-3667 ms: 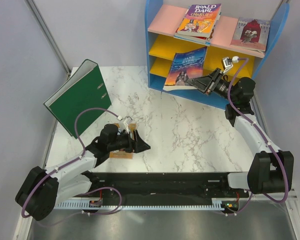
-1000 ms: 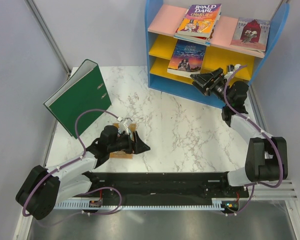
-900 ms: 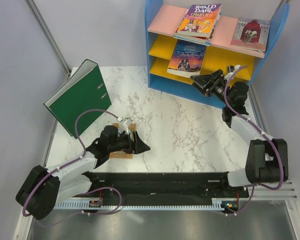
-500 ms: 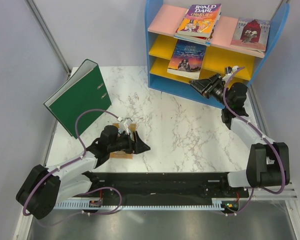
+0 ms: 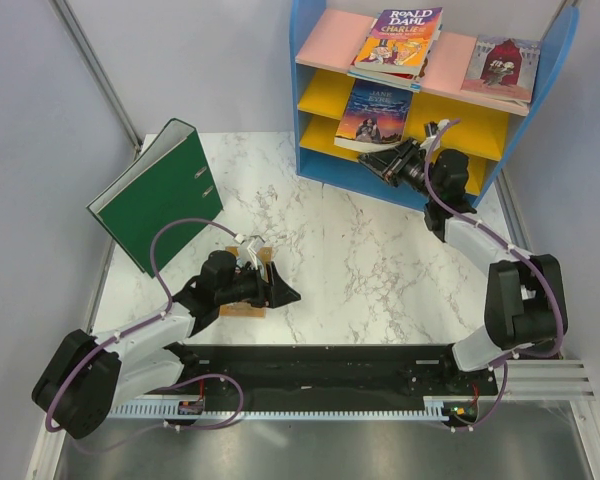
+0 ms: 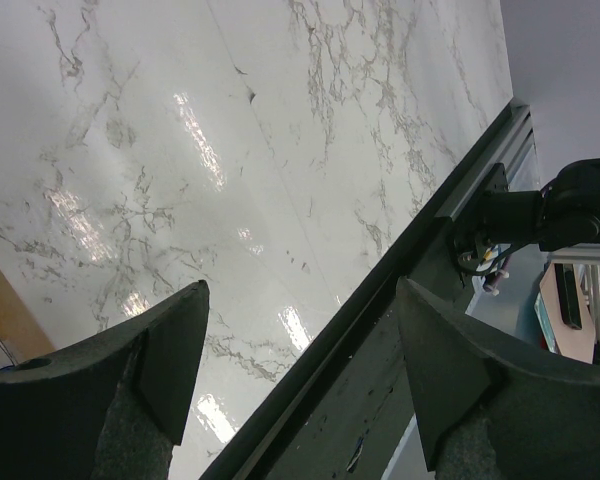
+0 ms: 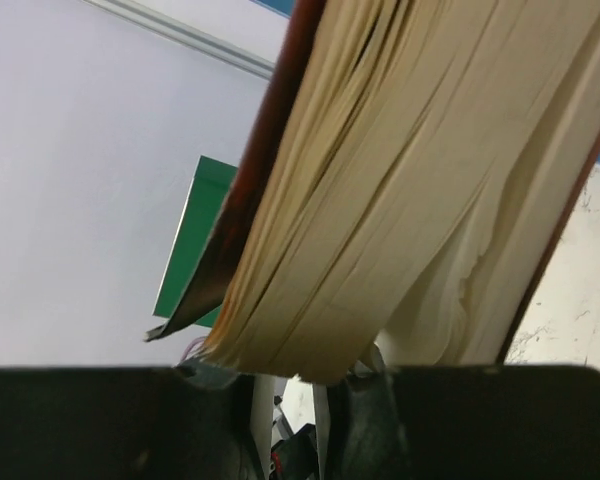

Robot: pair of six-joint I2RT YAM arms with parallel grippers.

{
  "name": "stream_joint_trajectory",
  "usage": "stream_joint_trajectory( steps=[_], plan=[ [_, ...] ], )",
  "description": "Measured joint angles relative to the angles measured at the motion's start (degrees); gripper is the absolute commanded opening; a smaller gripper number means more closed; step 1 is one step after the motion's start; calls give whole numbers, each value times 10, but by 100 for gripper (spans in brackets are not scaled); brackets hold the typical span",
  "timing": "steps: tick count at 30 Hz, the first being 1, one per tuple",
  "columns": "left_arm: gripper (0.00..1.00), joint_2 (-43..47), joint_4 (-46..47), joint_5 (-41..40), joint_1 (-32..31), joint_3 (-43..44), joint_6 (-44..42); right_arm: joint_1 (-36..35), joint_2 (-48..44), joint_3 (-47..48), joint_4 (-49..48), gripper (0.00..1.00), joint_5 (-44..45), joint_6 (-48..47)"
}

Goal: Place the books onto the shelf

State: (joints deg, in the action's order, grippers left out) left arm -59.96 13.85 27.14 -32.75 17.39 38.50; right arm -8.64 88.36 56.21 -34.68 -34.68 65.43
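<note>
The shelf [image 5: 320,165] has a blue frame. Books lie on its pink top board, a stack with a purple Roald Dahl book [image 5: 397,40] on top and a single pale one [image 5: 500,66]. A dark blue Jane Eyre book [image 5: 373,114] lies on the upper yellow board, its near edge overhanging. My right gripper [image 5: 377,160] sits at that near edge. In the right wrist view the book's page block [image 7: 380,200] fills the frame just past the right gripper [image 7: 291,400], whose jaws are drawn nearly together with nothing between them. My left gripper [image 5: 285,293] stands open over a small tan book [image 5: 248,308].
A big green ring binder [image 5: 158,195] stands upright at the back left of the marble table [image 5: 360,260]. It also shows in the right wrist view as the green binder [image 7: 190,245]. The left wrist view looks past the left gripper [image 6: 300,300] at the table's front rail [image 6: 380,330].
My right gripper has moved left along the shelf front to the dark blue book's near edge, and its jaws have closed from partly open to nearly together. The left arm has stayed still.
</note>
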Motion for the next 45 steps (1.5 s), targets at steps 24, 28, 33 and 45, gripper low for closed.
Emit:
stream_joint_trajectory(
  steps=[24,28,33,45],
  plan=[
    [81,9,0,0,0,-7,0,-15,94,85,-9,23,43,0],
    [81,9,0,0,0,-7,0,-15,118,108,-18,23,44,8],
    [81,9,0,0,0,-7,0,-16,145,134,-29,24,43,13],
    [86,28,-19,-11,0,-3,0,-18,162,139,-68,31,30,21]
  ],
)
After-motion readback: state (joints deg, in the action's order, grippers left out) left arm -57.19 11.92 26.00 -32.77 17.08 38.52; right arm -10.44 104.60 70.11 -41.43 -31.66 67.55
